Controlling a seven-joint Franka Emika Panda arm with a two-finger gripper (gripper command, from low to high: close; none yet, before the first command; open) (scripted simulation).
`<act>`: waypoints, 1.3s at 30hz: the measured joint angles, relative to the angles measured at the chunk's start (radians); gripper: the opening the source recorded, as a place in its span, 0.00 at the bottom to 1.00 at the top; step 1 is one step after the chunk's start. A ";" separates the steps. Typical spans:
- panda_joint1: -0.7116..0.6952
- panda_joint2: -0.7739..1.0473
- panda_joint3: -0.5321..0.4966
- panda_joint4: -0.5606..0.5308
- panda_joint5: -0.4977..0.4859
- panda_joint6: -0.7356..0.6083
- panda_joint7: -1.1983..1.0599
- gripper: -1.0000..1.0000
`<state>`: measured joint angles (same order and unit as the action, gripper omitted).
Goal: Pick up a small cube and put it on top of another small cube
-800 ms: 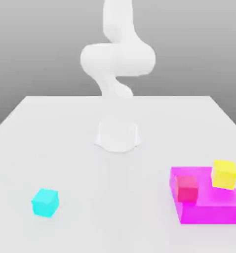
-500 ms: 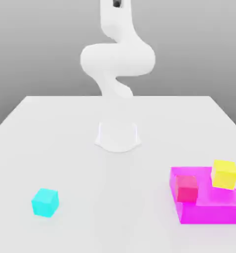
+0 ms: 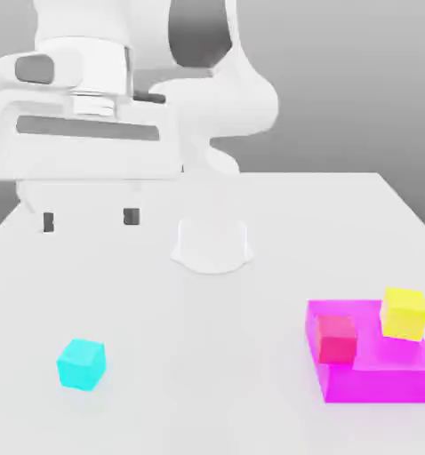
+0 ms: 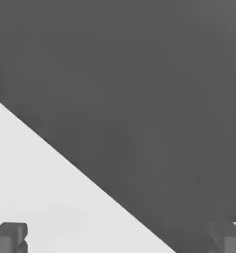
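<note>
A small bright cyan cube [image 3: 81, 363] rests on the white table near the front at the exterior view's left. My gripper [image 3: 90, 218] hangs well above the table at the upper left of that view, open, with two dark fingertips [image 3: 132, 216] set wide apart and nothing between them. It is high above and behind the cyan cube. In the hand view the two grey fingertips [image 4: 10, 236] stand far apart over the table's edge. A red-pink cube [image 3: 337, 339] and a yellow cube [image 3: 404, 313] sit on a magenta block [image 3: 376, 373] at the exterior view's right.
The arm's white round base [image 3: 212, 243] stands at the middle of the table, behind the cubes. The table [image 3: 207, 409] ends at the back. In the hand view its edge [image 4: 90, 180] runs diagonally against a dark grey background.
The hand has swung down into the exterior view at the upper left, where before only the arm's upper links showed. The cubes have not moved.
</note>
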<state>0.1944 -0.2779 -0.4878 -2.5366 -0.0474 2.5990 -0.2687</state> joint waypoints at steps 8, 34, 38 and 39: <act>0.037 0.174 -0.127 -0.071 0.084 0.090 -0.391 0.50; -0.210 0.542 0.077 -0.121 0.451 0.284 -1.076 0.00; -0.133 0.421 -0.015 -0.139 0.249 0.195 -0.936 0.00; -0.112 0.425 0.003 -0.116 0.234 0.178 -0.940 0.00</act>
<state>0.0820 0.1474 -0.4849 -2.6526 0.1861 2.7768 -1.2090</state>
